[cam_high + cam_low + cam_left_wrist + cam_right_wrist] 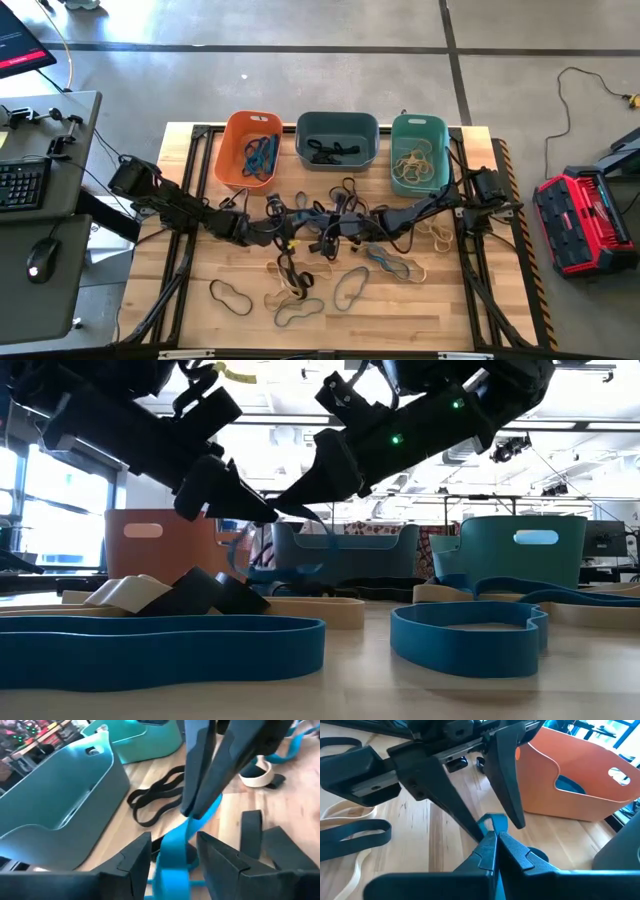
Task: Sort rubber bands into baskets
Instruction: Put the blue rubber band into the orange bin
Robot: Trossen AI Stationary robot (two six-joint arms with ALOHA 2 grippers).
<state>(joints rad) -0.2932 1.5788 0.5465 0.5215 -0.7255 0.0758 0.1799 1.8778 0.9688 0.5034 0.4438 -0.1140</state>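
Both grippers meet over the middle of the table, in front of the slate basket, which has the orange basket to its left and the teal basket to its right. My right gripper is shut on a blue rubber band. My left gripper is open, its two fingers standing on either side of the same band just below the right fingertips. Each basket holds some bands. My right gripper pinches the blue band's upper end between its two fingertips. The fingers slant down from the table's right side. The rest of the band hangs slack below them as a loop. It runs down between my left gripper's fingers.
Loose bands lie around and in front of the grippers: blue ones, a black one, tan ones, and a black one by the slate basket. Big blue bands lie near the front edge.
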